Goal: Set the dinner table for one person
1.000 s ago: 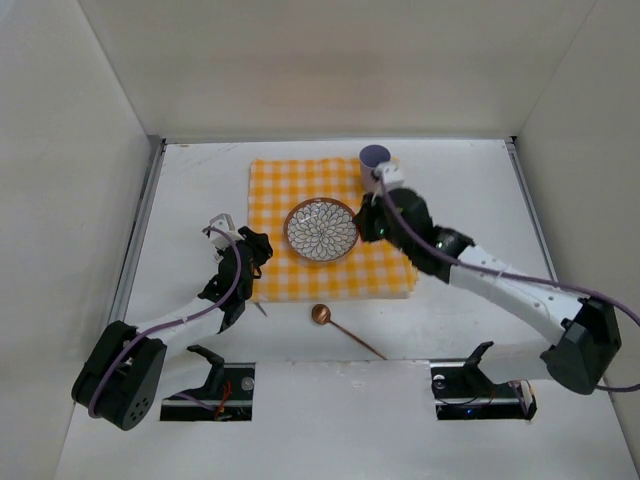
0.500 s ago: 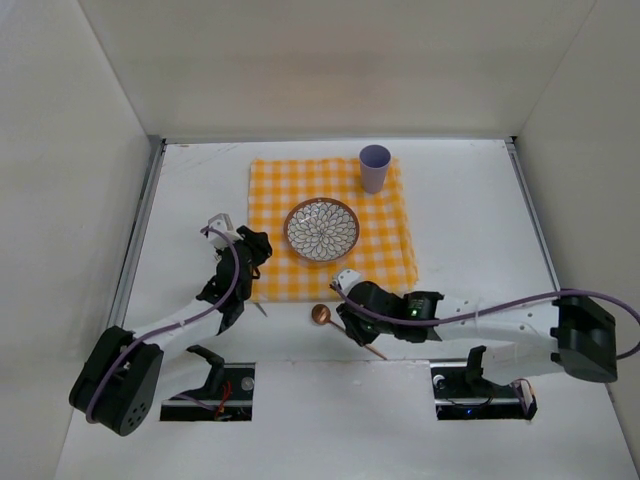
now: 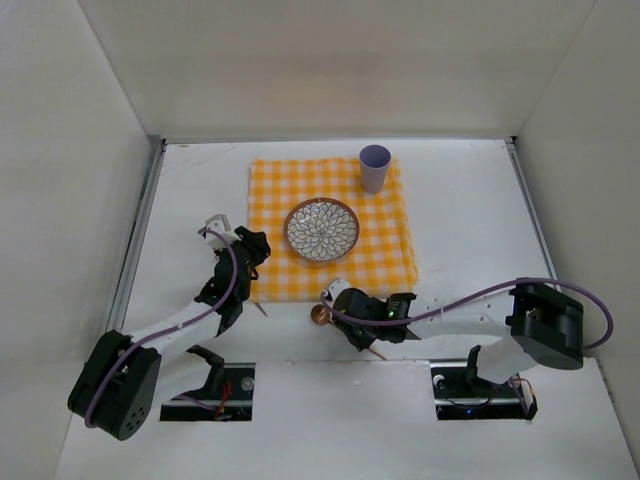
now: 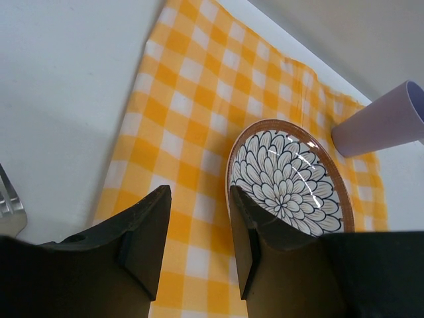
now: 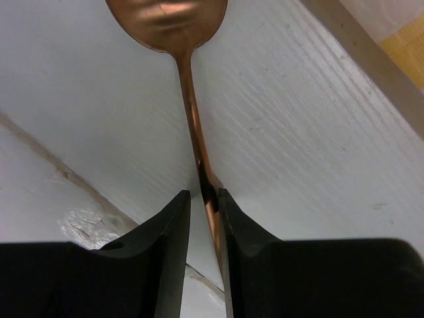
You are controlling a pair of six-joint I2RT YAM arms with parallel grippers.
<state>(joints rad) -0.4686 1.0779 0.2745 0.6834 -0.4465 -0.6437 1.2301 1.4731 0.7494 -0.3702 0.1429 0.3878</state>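
You are at the spoon step. The right gripper (image 5: 204, 199) is down at the lower centre of the top view with its jaws narrow, straddling the handle of the copper spoon (image 5: 167, 16). A sliver of table shows beside one finger, so I judge it is not clamped yet. The spoon lies flat on the dinner table (image 3: 470, 210), just below the lower edge of the checked cloth (image 3: 380, 255), which fills the middle of that view. The plate (image 3: 321, 230) and purple cup (image 3: 374, 168) are already on the cloth.

Next you need to close firmly on that thin handle, lift it clear and set it beside the plate (it is slim and could twist).

The left gripper (image 4: 199, 225) hangs at the cloth's left edge, jaws moderately apart and empty.

The spoon's mid-handle is hidden under the right gripper in the top view. Only the tines of the fork (image 4: 8, 205) show, cut off at the left edge of the left wrist view.
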